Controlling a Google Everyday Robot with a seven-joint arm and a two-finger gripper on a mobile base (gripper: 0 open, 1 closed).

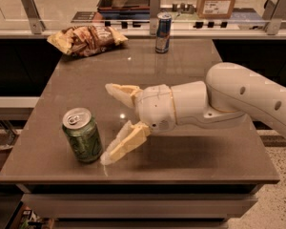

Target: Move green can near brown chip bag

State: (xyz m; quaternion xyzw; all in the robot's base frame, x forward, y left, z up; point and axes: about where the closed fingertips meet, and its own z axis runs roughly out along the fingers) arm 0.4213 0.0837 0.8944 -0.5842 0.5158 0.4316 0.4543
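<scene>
The gripper (108, 124) sits low over the brown counter (195, 66) just beside the short green can (82, 136), its fingers (126, 142) spread wide and empty. The glossy brown chip bag (87, 39) lies well apart.

camera: just the one, it's sitting up high off the near edge of the desk (190, 66), looking down and across toward the back ledge (238, 32).
range: it's framing the whole desk top from pretty close.
gripper (107, 124): it's hovering low over the desk, front-centre, fingers spread wide.
</scene>
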